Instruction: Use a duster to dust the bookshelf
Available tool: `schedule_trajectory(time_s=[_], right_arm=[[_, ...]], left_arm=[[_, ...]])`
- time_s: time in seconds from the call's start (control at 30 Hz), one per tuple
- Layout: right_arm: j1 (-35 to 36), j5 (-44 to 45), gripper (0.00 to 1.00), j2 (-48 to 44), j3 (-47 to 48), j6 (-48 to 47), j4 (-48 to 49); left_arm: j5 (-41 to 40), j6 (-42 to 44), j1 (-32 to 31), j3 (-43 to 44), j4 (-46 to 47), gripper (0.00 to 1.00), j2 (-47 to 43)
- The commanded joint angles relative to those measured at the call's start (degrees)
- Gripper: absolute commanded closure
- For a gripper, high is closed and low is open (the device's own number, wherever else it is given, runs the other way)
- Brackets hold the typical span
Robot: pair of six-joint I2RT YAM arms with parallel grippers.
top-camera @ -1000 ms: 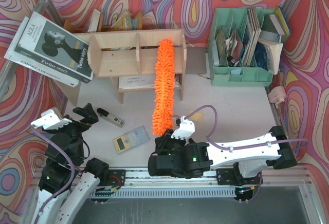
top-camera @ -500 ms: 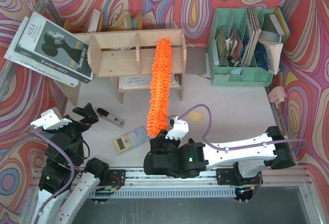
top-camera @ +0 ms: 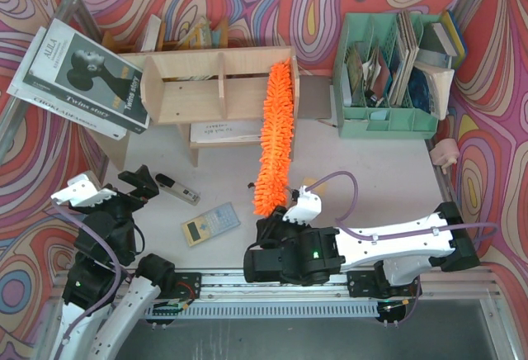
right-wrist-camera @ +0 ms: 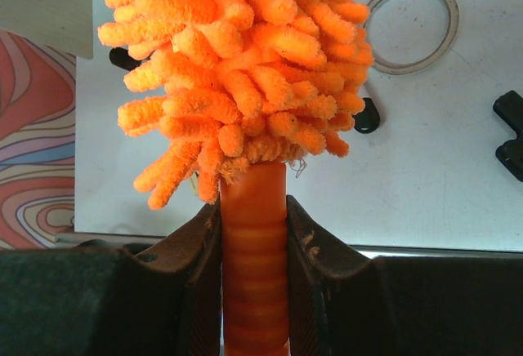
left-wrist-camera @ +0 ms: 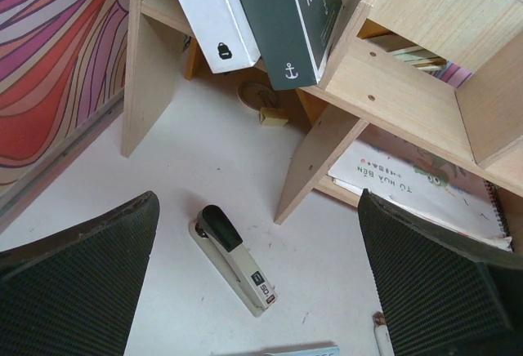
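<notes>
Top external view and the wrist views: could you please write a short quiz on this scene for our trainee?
1. True or false: the right arm's fingers are shut on the duster handle.
2. The duster's tip lies over which part of the bookshelf? A left end, B middle, C right end.
3. Fill in: the left arm's fingers are ____.
Key: 1 true; 2 C; 3 open.

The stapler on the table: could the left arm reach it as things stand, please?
Probably yes. The left tool is open and empty, and the stapler lies on the table just ahead of it, apart from the bookshelf leg, with nothing in between.
</notes>
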Motion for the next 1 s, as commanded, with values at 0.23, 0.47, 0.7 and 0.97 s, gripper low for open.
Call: schedule_trajectory(time_s=[0.23, 0.47, 0.7, 0.97], right_arm=[[-0.33, 7.69, 1.0, -8.58, 0.21, -17.87, 11.48], [-0.33, 6.6, 1.0, -9.98, -2.86, -22.77, 17.43], [-0.31, 0.6, 1.0, -5.21, -3.56, -23.53, 20.42], [0.05, -4.78, 1.0, 0.73, 0.07, -33.56, 29.09]], left_arm=[[-0.05, -0.1, 0.25, 0.7, -0.44, 0.02, 0.95], [0.03, -0.1, 0.25, 0.66, -0.32, 0.02, 0.93], [0.13, -0.1, 0.27, 0.65, -0.29, 0.02, 1.09], [0.04, -0.01, 0.25, 0.75, -0.41, 0.02, 1.04]])
